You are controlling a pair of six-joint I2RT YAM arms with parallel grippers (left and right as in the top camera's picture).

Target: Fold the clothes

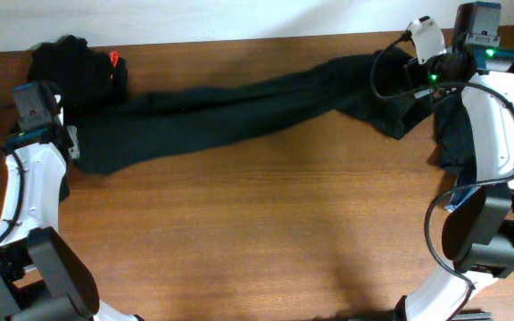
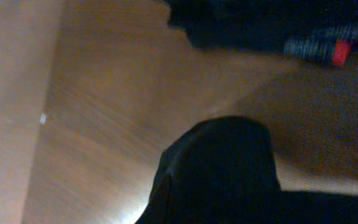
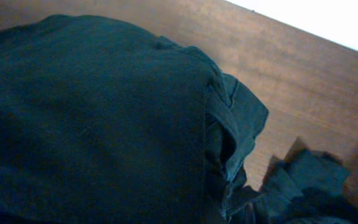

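I see a pair of dark trousers (image 1: 239,111) held stretched in the air between my two claws over the far half of the counter (image 1: 266,223), running from the left end up toward the far right corner. The cloth looks unfolded, creased, and bunched at its right end, where the right wrist view shows a stitched seam and rumpled edge. A black heap of clothing (image 1: 74,67) with a red tag (image 1: 114,59) sits at the far left corner, just beyond the raised trousers.

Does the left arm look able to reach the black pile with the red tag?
Probably yes: the left claw is close beside the black pile, and nothing stands between them.
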